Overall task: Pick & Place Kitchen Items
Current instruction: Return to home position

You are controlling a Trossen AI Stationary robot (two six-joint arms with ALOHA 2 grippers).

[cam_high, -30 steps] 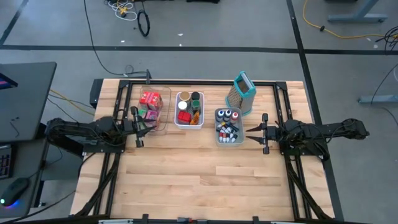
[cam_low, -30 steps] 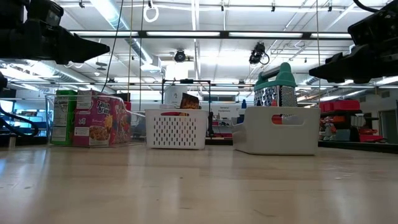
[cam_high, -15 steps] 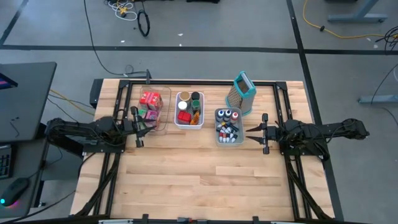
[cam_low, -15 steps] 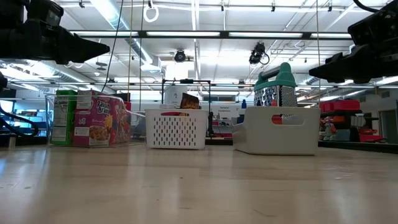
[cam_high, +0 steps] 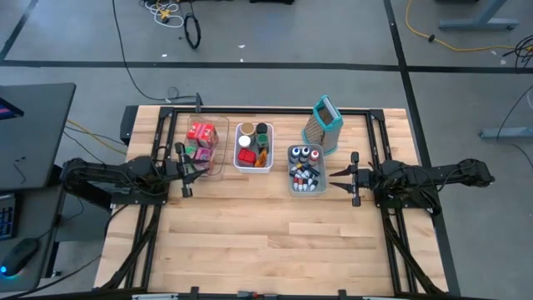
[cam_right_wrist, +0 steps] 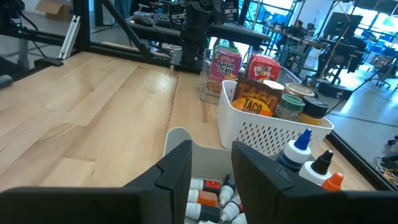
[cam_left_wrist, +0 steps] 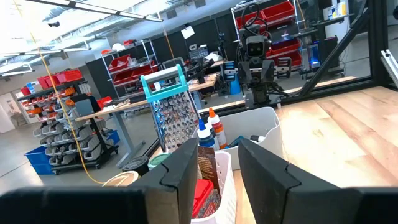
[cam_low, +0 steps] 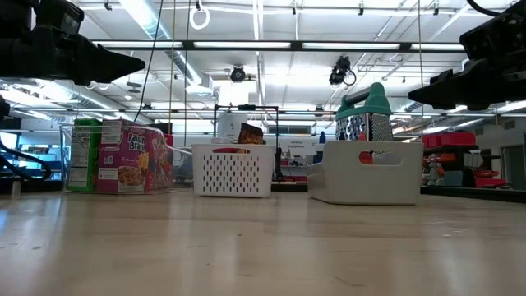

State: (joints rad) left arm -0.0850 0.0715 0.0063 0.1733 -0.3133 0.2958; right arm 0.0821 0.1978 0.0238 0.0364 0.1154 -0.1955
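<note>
Landmark: white basket (cam_low: 232, 171), mid-row at the far side of the table (cam_high: 275, 242). Step in hand, by my reading: return to home, with sorting apparently done, since no loose kitchen item but the grater shows on the bare wood. Left gripper (cam_high: 193, 167) hovers off the basket's left-arm side, at the near end of the clear bin (cam_high: 213, 167), pointing across toward the basket. Its fingers are apart with a narrow gap and nothing between them. Right gripper (cam_high: 335, 175) hovers off the basket's right-arm side, beyond the grey bin (cam_low: 362, 177) and just beside that bin's outer wall. Its fingers are likewise parted and empty. Items: the small food colouring bottles (cam_high: 305, 177) lie heaped in the grey bin, directly beside the basket. A taco packet (cam_right_wrist: 256, 102) and jars (cam_right_wrist: 292, 99) sit in the basket itself. A Raisin Bran box (cam_low: 131, 168) stands upright in the clear bin on the basket's other side. The grater (cam_low: 366, 115) stands outside the bins, farther from the basket than the grey bin and nearer the table's far edge. The bottles lie just ahead of the right gripper's fingertips and below them, not touching. Next move, as I judge it: little more than settling both arms at rest. If anything remains to sort, it would need finding first, because only the grater is visible outside the bins. Risk looks low, but the right fingertips are near the grey bin's wall.
</note>
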